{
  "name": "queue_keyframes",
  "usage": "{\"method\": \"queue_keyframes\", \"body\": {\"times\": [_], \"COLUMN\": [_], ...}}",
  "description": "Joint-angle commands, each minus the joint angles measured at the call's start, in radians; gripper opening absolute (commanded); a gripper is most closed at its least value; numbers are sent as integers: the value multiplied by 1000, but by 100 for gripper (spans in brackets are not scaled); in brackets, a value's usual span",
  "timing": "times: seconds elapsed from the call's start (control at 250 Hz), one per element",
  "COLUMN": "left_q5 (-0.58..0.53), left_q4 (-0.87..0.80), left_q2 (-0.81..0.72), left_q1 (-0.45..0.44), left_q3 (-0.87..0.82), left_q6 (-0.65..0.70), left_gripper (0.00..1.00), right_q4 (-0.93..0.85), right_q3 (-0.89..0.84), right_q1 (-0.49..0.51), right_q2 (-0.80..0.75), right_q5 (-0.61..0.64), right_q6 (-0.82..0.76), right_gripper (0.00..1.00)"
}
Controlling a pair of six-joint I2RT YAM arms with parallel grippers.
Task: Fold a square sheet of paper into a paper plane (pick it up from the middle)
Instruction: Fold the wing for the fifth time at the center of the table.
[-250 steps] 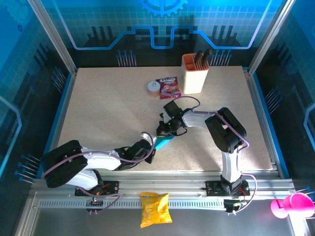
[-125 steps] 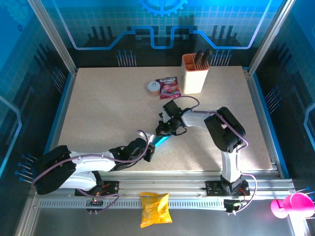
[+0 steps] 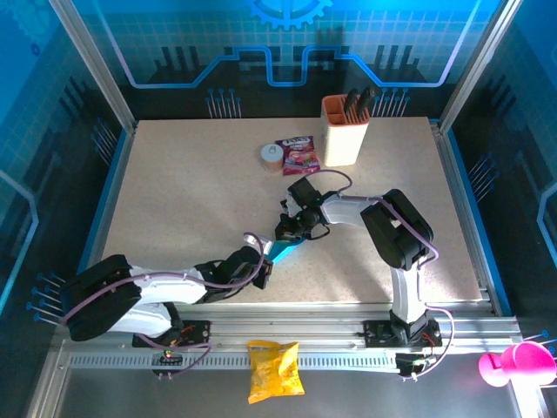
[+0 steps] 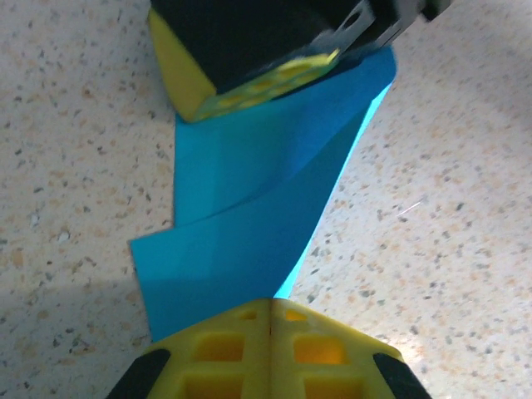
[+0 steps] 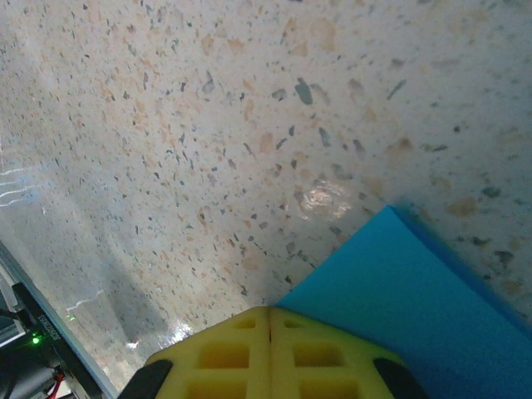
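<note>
Surroundings: an orange knife holder (image 3: 342, 131), a red-purple snack packet (image 3: 298, 155) and a tape roll (image 3: 271, 155) are standing at the far side of the table (image 3: 174, 192), well apart from the work. A yellow crisp bag (image 3: 274, 370) is lying on the front rail.
Obstruction: both wrists are covering most of the sheet of paper (image 3: 281, 252), near table centre.
Change: the left arm is lying nearly as it was a second ago; the right arm is holding its place.
Claws: the left gripper (image 3: 264, 261) and right gripper (image 3: 287, 232) are both clenched, tips pressing on the paper's opposite ends; whether either is nipping it is unclear.
Orientation: the folded sheet is running long from near-left to far-right.
</note>
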Motion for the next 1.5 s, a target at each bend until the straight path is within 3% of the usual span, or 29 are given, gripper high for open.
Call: {"method": "queue_keyframes", "body": {"times": [0.0,1.091,1.498], "left_q5": [-13,-56,-19], "left_q4": [34,-13,-27], "left_q2": [37,13,-29], "left_q1": [16,50,50], "left_q3": [-24,-1,21], "left_q6": [-19,-3,35], "left_gripper": [0,0,0], "right_q4": [-98,-85,-76], "right_q3": [-33,-60,-68], "right_q1": [2,-5,-8], "right_q2": [80,104,115], "right_q5": [95,101,102], "right_q6": [-11,-13,-14], "right_gripper": [0,0,0]}}
